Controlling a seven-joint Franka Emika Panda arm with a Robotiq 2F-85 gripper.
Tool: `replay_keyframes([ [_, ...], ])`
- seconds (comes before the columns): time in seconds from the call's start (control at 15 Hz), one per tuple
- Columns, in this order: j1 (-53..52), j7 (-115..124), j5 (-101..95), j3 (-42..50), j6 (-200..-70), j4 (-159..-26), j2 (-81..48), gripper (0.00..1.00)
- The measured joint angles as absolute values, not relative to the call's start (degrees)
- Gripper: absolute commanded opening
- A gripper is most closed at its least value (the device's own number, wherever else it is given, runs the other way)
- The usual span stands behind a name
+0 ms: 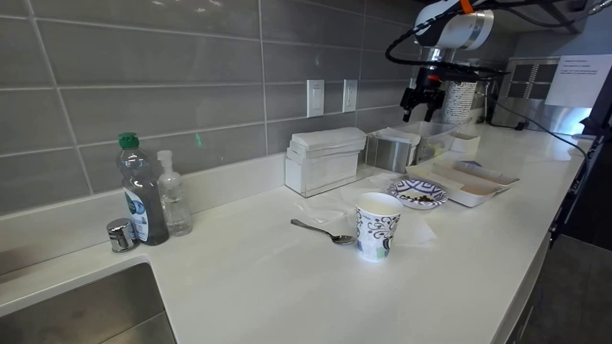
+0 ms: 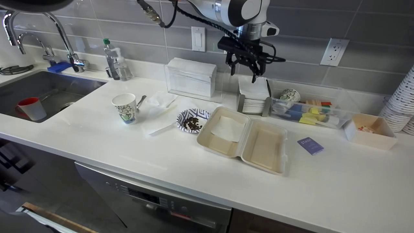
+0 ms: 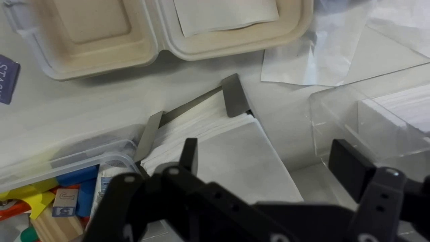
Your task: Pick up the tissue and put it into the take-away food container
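The pincer (image 2: 243, 77) is hovering, spread apart, over stacked tissues (image 3: 248, 164); lower, off its sides, a tub (image 3: 67, 169) is standing and a container (image 2: 265, 147) is holding another tissue (image 2: 228, 129), the wrist view cropping both.

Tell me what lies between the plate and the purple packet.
The open food container, a tissue inside, lies between plate and packet in an exterior view.

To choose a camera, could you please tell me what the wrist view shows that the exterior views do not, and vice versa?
Only the wrist view: printed characters on a block. Only the exterior views: the upright patterned cup, spoon and green-capped bottle. Both: the take-away food container, open gripper and tissue stack in its metal holder.
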State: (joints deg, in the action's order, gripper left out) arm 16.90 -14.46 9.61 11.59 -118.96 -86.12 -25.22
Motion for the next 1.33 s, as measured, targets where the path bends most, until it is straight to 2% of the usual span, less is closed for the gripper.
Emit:
replay_keyframes([
  [0.53, 20.8, -12.4, 13.6, 8.9, -118.9, -79.8, -31.6, 1.00],
  [0.73, 21.7, -11.1, 14.3, 8.3, -118.9, -76.2, -34.9, 0.83],
  [0.8, 22.0, -10.7, 14.3, 8.1, -118.9, -74.9, -36.0, 0.80],
  [0.87, 22.1, -10.2, 14.3, 7.8, -118.9, -73.5, -36.9, 0.68],
  [0.93, 22.3, -9.9, 14.3, 7.6, -118.9, -72.4, -37.8, 0.66],
  [1.0, 22.4, -9.4, 14.3, 7.4, -118.9, -71.2, -38.6, 0.58],
  [1.13, 22.5, -8.7, 14.3, 7.2, -118.9, -68.9, -40.2, 0.59],
  [1.2, 22.5, -8.3, 14.3, 7.2, -118.9, -67.9, -41.0, 0.53],
  [1.27, 22.5, -8.0, 14.3, 7.1, -118.9, -67.0, -41.7, 0.55],
  [1.33, 22.5, -7.8, 14.3, 7.1, -118.9, -66.1, -42.4, 0.53],
])
